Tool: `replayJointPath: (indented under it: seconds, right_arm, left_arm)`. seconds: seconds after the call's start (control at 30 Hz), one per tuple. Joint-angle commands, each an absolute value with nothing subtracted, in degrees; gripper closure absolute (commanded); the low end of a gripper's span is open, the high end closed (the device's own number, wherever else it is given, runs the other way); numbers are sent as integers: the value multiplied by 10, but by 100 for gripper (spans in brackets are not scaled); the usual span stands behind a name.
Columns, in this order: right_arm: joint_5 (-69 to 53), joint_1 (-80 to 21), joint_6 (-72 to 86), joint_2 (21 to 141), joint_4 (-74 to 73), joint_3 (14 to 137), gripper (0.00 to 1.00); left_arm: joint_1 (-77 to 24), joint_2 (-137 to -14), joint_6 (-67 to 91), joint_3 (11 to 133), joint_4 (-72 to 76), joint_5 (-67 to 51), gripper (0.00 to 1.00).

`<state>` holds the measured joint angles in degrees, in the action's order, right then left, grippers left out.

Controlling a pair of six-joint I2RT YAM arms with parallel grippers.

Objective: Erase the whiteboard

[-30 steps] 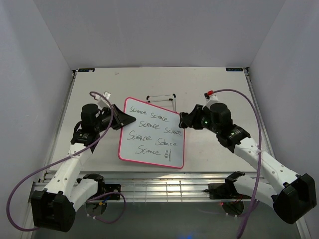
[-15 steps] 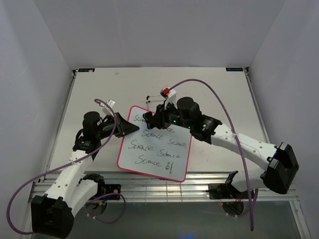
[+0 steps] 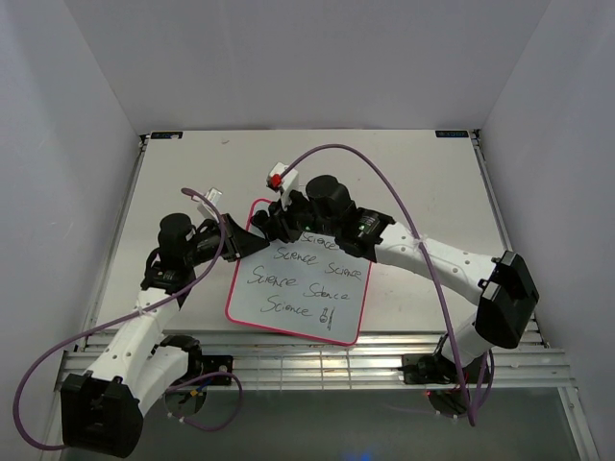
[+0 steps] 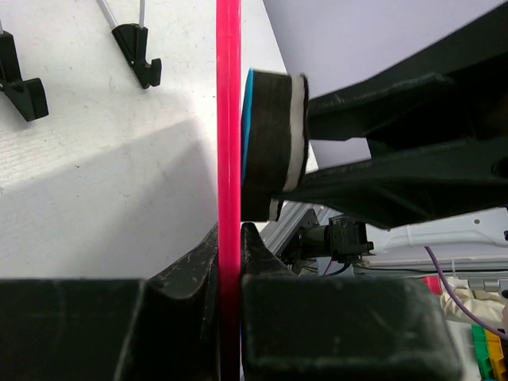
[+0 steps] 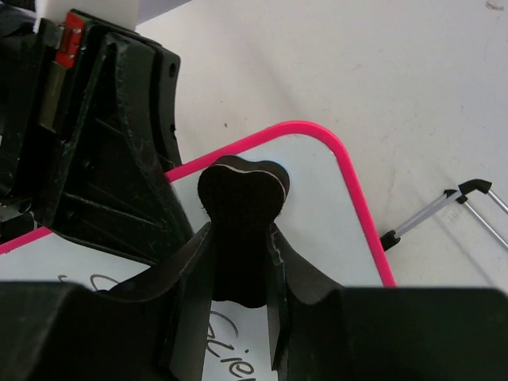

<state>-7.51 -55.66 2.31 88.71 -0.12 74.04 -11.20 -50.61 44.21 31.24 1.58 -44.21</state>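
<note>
Table (image 3: 404, 173): white top, enclosure walls close along its left, right and far edges. Open tabletop right of the board and along the far side. On the left there is only a narrow strip, and the left arm is in it.

Whiteboard (image 3: 298, 288): left-centre of the table, skewed, with its bottom edge near the table's front edge. Handwritten "Science" lines cover the middle and lower part, with a small doodle at bottom right. The top-left part is under the right gripper. In the left wrist view the board shows edge-on as a pink line (image 4: 228, 119) with table and shadow beside it. Can't tell how far it is raised.

Left gripper (image 3: 245, 235): at the board's upper left edge. Jaws are closed, pinching the pink frame, which runs straight down between the fingers (image 4: 228, 238).

Right gripper (image 3: 279, 219): arm reaches across from the right, over the board's top edge, to the top-left corner. It sits just beside the left gripper, so that corner is tight. Jaws (image 5: 240, 262) are clamped on the eraser.

Eraser (image 5: 242, 198): black, bone-shaped, pointed at the corner inside the pink frame (image 5: 349, 182). In the left wrist view its pad face (image 4: 274, 143) lies right against the board surface, appears touching.

Easel stand (image 5: 444, 208): thin wire, on the table just past the board's corner. Its black feet (image 4: 139, 51) are apart from the board.
</note>
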Motion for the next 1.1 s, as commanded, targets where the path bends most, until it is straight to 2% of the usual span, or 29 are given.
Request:
replayJointPath:
  seconds: [0.0, 0.2, 0.5, 0.67, 0.87, 1.07]
  right_arm:
    - [-83, -574, -22, 902, 1, 766, 82]
    - [-97, -581, -29, 911, 1, 754, 82]
    - [-2, -556, -24, 918, -39, 691, 82]
    - [-35, -489, 19, 900, -52, 641, 81]
    - [-45, -459, 37, 903, -118, 630, 81]
    - [-150, -490, 41, 922, -141, 692, 82]
  left_arm:
    - [-113, -499, 480, 346, 73, -471, 100]
    - [-113, -508, 483, 358, 73, -475, 100]
    - [-114, -499, 480, 368, 73, -474, 100]
    - [-114, -498, 475, 375, 72, -478, 100]
    - [-114, -507, 471, 381, 73, -472, 100]
    - [-114, -514, 466, 379, 72, -475, 100]
